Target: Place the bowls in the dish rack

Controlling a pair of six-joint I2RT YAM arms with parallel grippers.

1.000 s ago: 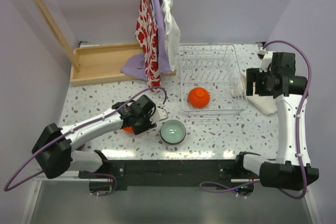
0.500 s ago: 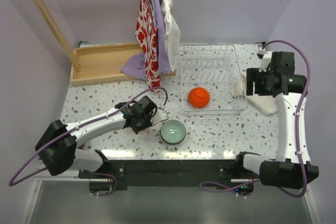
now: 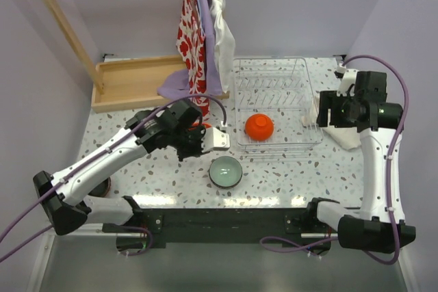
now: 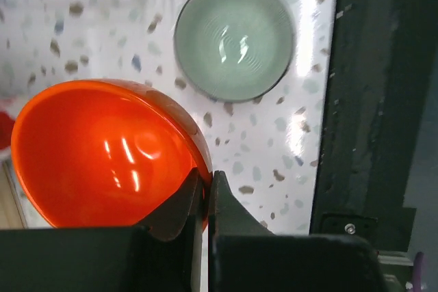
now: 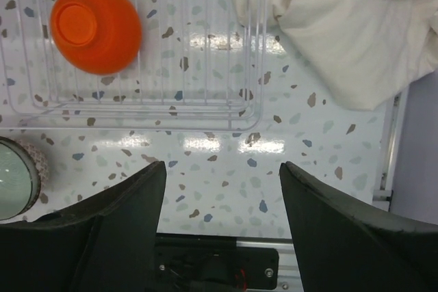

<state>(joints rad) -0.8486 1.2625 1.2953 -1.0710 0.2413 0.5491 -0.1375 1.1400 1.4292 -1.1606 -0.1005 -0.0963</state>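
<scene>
My left gripper (image 4: 205, 182) is shut on the rim of a glossy orange-red bowl (image 4: 102, 155), held above the table. In the top view this bowl (image 3: 199, 126) shows only as a sliver by the left gripper (image 3: 205, 135), left of the dish rack (image 3: 274, 143). A pale mint green bowl (image 3: 225, 171) stands upright on the table in front of the rack. A second orange-red bowl (image 5: 96, 27) lies upside down inside the white wire rack (image 5: 205, 111). My right gripper (image 5: 222, 167) hangs open over bare table at the rack's front right corner, holding nothing.
A white towel (image 3: 342, 133) lies right of the rack, under my right arm. A wooden tray (image 3: 133, 83) sits at the back left, with cloths (image 3: 202, 39) hanging over its right end. A dark round shape (image 3: 104, 187) shows under my left arm.
My left gripper shut on the orange-red bowl's rim and carried it up and to the right, toward the rack. The right arm barely moved.
</scene>
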